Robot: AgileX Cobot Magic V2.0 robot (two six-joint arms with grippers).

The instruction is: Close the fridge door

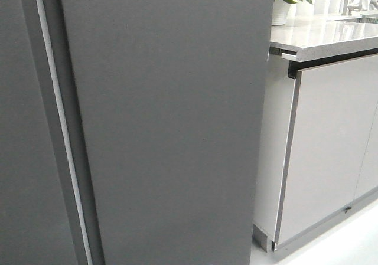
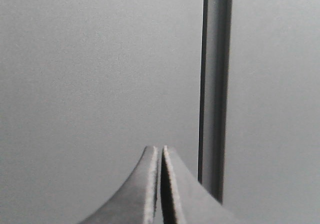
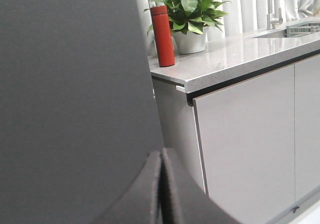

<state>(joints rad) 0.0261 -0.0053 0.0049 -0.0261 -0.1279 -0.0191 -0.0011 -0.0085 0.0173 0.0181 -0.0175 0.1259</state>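
Fridge door (image 1: 171,129): flat matte dark grey slab, fills the front view beside glossy light grey cabinet doors (image 1: 331,147) (speckled bench (image 1: 319,38) above). Left fingers (image 2: 161,194) and right fingers (image 3: 161,194) both pressed together, empty, close before door.

The fridge door (image 1: 171,123) is a tall, flat, matte dark grey slab with no handle; its outer face fills most of the front view and stands upright; its right edge sits just left of the counter's left end, leaving the counter's near left corner in view; along its left edge a narrow vertical gap with a pale strip separates it from the neighbouring dark grey panel; whether it is fully shut cannot be told
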